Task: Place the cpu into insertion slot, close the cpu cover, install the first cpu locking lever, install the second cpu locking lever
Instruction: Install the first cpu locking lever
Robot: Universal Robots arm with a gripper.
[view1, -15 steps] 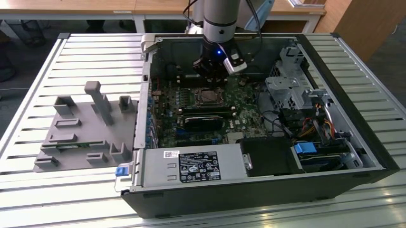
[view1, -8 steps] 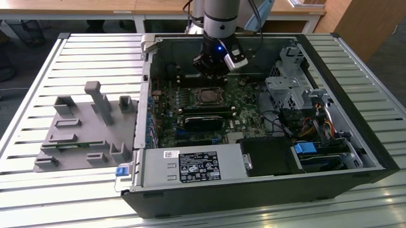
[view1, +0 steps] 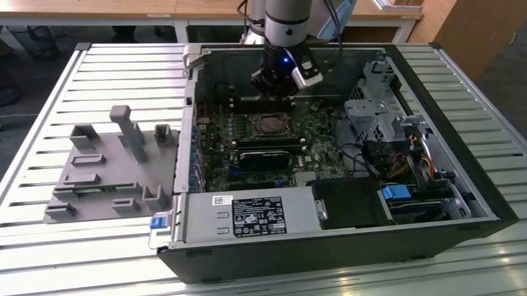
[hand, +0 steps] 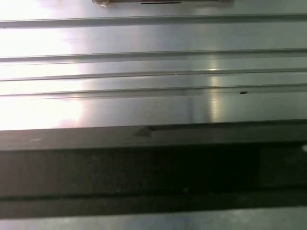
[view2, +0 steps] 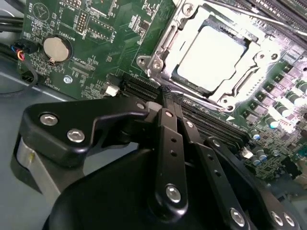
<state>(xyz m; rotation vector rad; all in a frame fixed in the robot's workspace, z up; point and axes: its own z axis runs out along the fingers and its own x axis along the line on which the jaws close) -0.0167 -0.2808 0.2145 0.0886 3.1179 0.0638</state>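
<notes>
One arm is what you have here, and its gripper (view1: pixel 276 92) hangs over the motherboard (view1: pixel 247 145) inside the open case (view1: pixel 329 246), just beyond the socket in the exterior view. You can see the cpu (view2: pixel 213 57) already seated in the slot (view2: pixel 165 45), with the cover (view2: pixel 249 76) lying flat around it. The black fingers (view2: pixel 168 143) are drawn together and hold nothing.

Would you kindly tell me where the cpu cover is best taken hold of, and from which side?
Probably its thin outer rim, pinched from above on the side facing open motherboard, away from the long black slots. The cpu cover lies flat over the cpu, leaving only edges.
</notes>
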